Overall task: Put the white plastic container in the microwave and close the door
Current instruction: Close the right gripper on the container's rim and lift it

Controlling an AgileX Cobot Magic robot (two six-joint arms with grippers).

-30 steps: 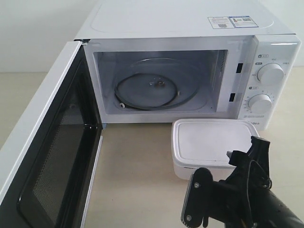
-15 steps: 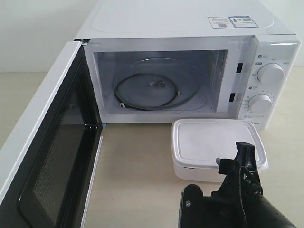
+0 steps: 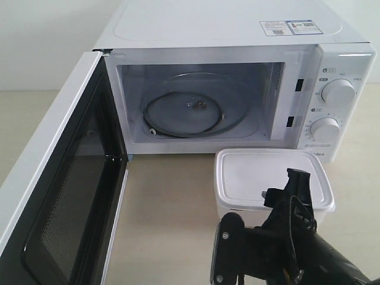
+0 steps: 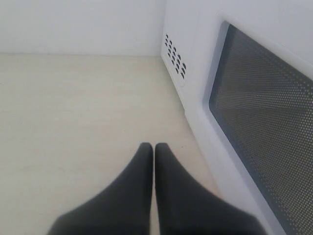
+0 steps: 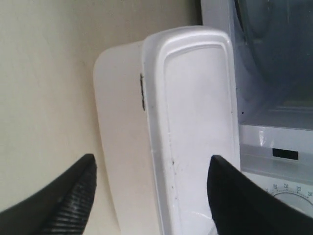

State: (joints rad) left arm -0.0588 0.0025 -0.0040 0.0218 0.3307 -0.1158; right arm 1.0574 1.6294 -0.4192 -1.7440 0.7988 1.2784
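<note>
The white plastic container (image 3: 261, 173) sits lidded on the table, just in front of the microwave (image 3: 225, 27) and below its dial panel. The door (image 3: 50, 178) stands swung wide open to the left, showing the cavity and its glass turntable (image 3: 196, 107). My right gripper (image 3: 261, 214) is open and turned on its side at the container's near edge. In the right wrist view the container (image 5: 188, 122) lies between the spread fingertips of the right gripper (image 5: 152, 164), not gripped. My left gripper (image 4: 154, 147) is shut and empty beside the door's outer face (image 4: 264, 122).
Two round dials (image 3: 337, 92) sit on the microwave's right panel, close behind the container. The open door takes up the left front of the table. Bare beige tabletop (image 3: 169, 202) lies between the door and the container. Vent holes (image 4: 175, 56) mark the microwave's side.
My right gripper has shifted left and in toward the container; its upper finger now stands over the lid's near edge. The container, door and microwave have not moved.
</note>
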